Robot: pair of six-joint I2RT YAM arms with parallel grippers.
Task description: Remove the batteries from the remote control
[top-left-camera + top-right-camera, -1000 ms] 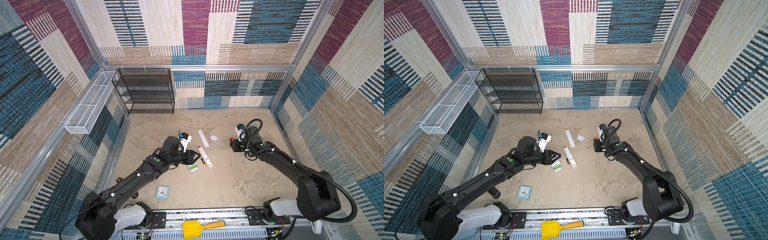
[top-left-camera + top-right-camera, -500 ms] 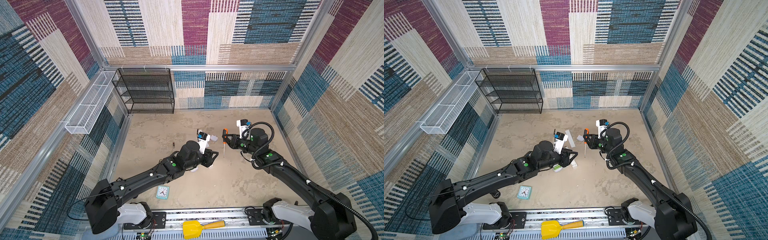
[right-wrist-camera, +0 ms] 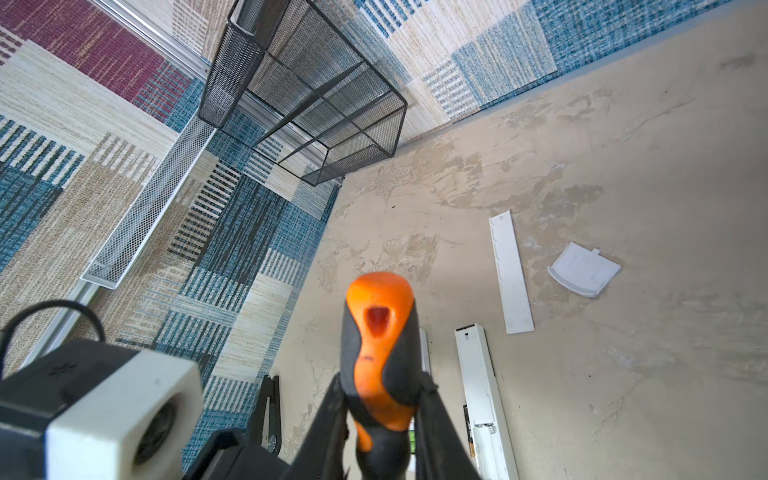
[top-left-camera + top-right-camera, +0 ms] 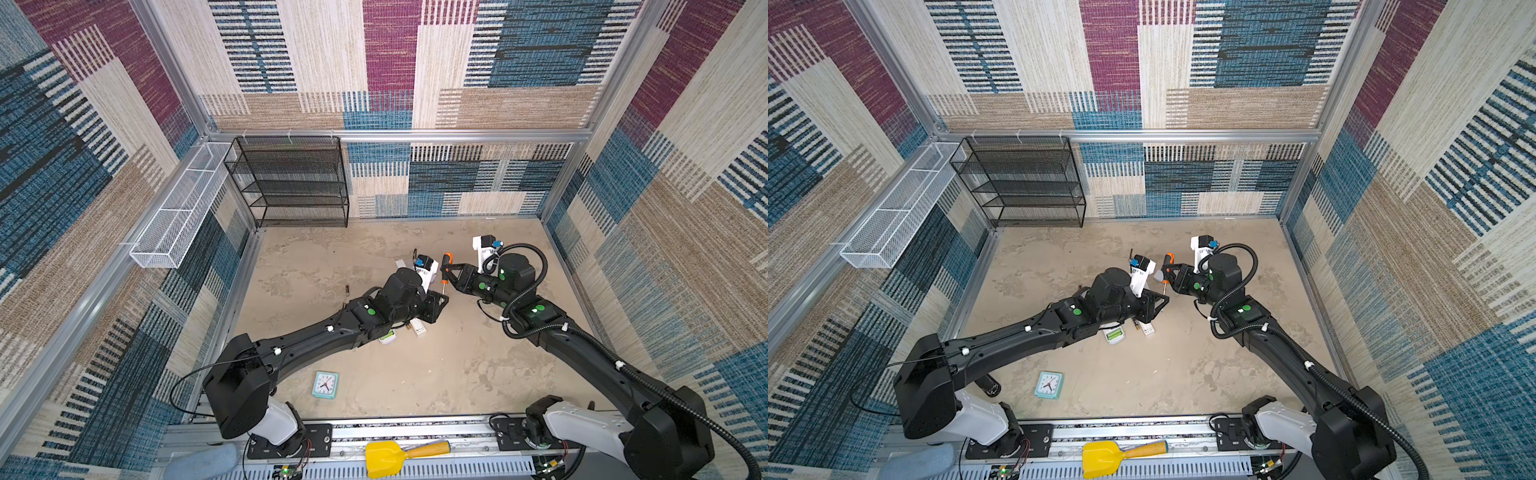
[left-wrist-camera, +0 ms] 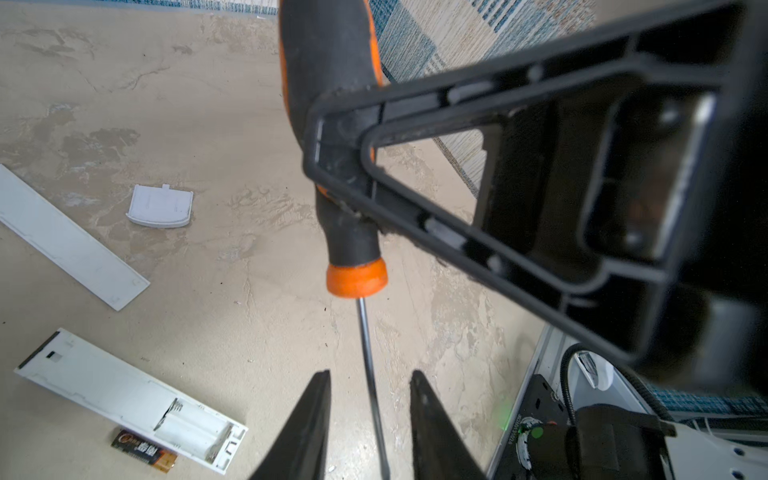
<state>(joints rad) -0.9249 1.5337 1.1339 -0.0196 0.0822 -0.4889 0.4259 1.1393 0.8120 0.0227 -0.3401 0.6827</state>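
Both arms have closed on the middle of the worktop (image 4: 415,395) since a second ago. The right end effector (image 3: 380,399) now holds the one screwdriver (image 5: 332,124) raised, clamped on its handle, tip down. The left end effector (image 5: 370,374) has crossed to it, fingers apart either side of the shaft.

Four batteries show. Two green batteries (image 4: 1114,333) lie side by side in a small white case (image 4: 1115,341), long axes roughly parallel to the near edge. One dark battery (image 5: 143,451) lies flat against the one remote (image 5: 104,386), parallel to it, golden end toward its empty compartment. A long white cover (image 5: 70,245) and a small white cover (image 5: 160,206) lie loose.
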